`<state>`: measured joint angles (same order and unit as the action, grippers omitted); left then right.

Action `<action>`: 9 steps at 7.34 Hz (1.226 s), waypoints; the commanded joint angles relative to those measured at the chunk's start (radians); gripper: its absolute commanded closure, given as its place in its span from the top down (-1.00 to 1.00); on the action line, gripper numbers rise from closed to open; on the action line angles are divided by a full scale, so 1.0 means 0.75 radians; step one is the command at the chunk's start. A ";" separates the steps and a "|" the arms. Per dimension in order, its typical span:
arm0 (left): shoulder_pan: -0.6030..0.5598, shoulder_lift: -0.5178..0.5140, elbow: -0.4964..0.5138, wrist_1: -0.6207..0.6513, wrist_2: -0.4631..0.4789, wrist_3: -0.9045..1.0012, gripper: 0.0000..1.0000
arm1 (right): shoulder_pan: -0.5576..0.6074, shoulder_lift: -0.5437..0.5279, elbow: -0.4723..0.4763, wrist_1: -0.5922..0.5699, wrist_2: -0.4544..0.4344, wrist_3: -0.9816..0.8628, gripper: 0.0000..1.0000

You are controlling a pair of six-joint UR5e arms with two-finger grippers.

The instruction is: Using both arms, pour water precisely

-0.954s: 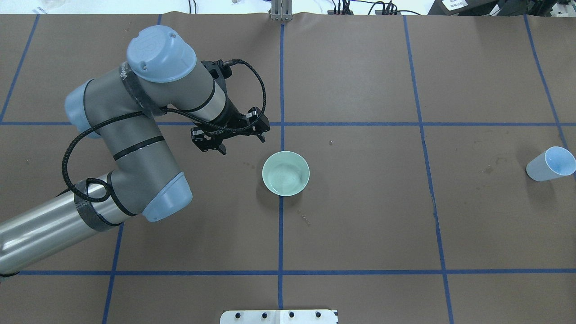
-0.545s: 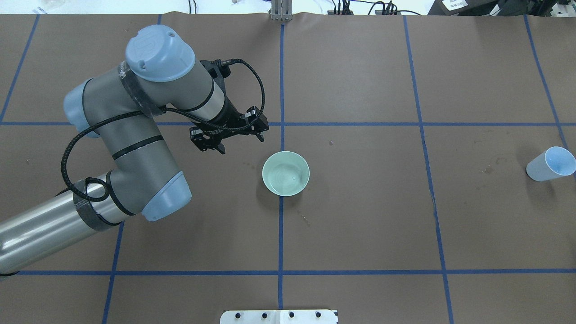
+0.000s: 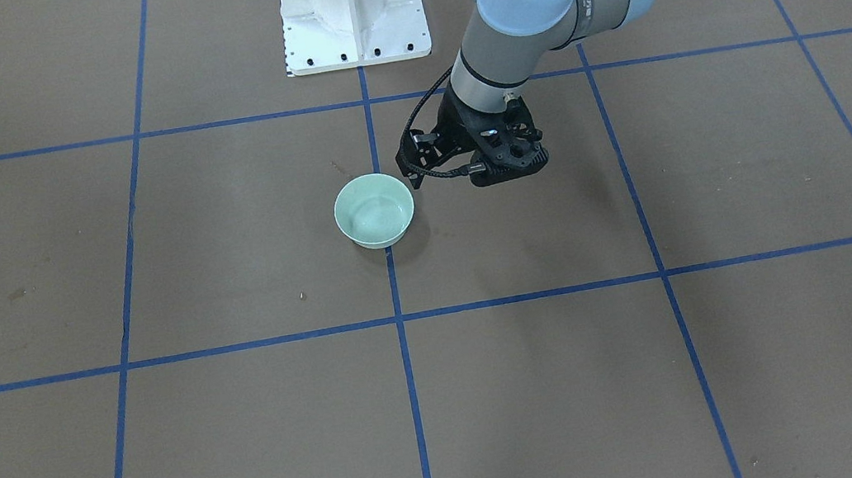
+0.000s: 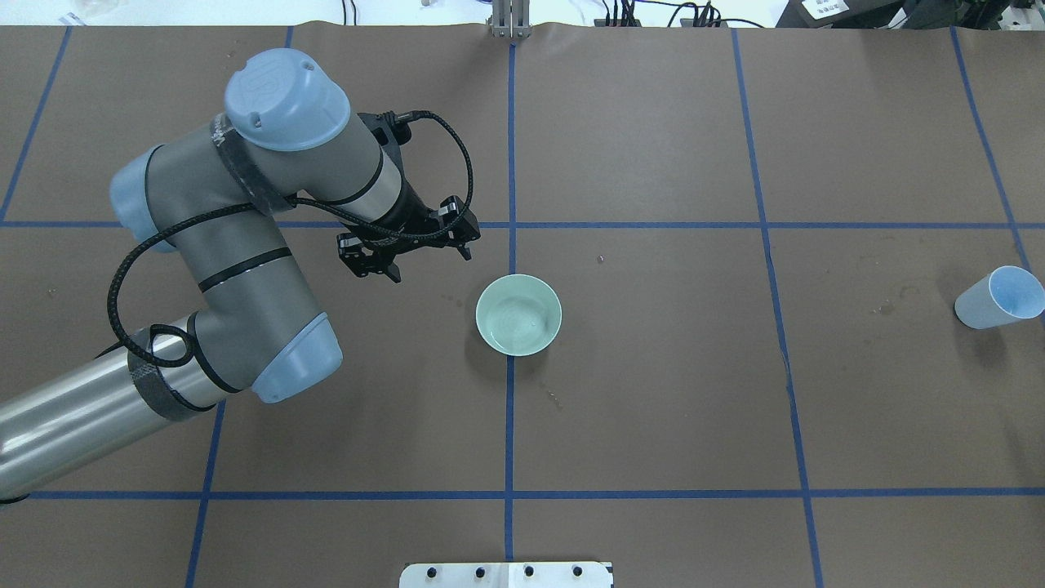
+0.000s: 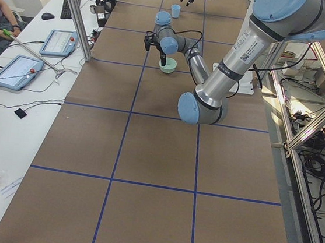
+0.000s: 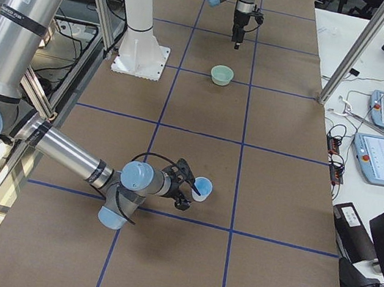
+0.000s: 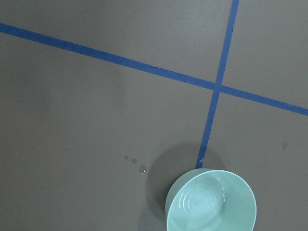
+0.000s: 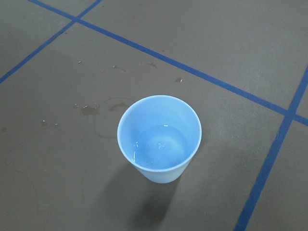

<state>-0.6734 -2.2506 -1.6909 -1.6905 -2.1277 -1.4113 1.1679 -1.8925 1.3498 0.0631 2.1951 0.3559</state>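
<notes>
Left tool hangs over the desk, jaws spread wide, nothing between them, touching nothing. Mint bowl sits at 4 o'clock from it in the overhead view, near but apart. In the left wrist view the bowl is down at 5 o'clock, cut by the bottom edge, so the tool looks onto bare desk beside the bowl, not into it. Faint glint and ripple rings inside the bowl, looks like a little liquid there. A few small drops on the desk at 10 o'clock of the bowl in that wrist view.

Right tool shows only in the side views, low and just beside the blue cup. Its jaws stand wide apart; cannot tell whether they touch the cup. Right wrist view looks down onto the cup, no fingers in frame. Cup stands upright, mouth up, the water a shallow pool on its bottom. Stain marks on the desk at 10 o'clock of the cup there.

Key relation: cup lies far out at 3 o'clock from the bowl in overhead, well apart, at the view's edge. Right arm is much nearer the cup, left arm nearer the bowl. Judgement: the pour needs the right tool to grip the cup and carry it toward 9 o'clock to the bowl, left tool free to steady the bowl
</notes>
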 commanded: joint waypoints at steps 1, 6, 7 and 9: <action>0.000 0.023 0.001 0.000 0.002 0.002 1.00 | -0.086 0.034 -0.055 0.081 -0.094 0.006 0.97; 0.000 0.033 -0.001 -0.002 0.004 0.004 1.00 | -0.091 0.042 -0.149 0.176 -0.110 0.010 0.97; 0.000 0.031 -0.001 -0.002 0.004 0.004 1.00 | -0.093 0.042 -0.161 0.178 -0.127 0.010 0.97; -0.002 0.033 -0.001 -0.002 0.004 0.004 1.00 | -0.095 0.042 -0.161 0.180 -0.141 0.010 0.97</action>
<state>-0.6737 -2.2262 -1.6920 -1.6920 -2.1246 -1.4082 1.0982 -1.8608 1.2304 0.1963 2.0988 0.3634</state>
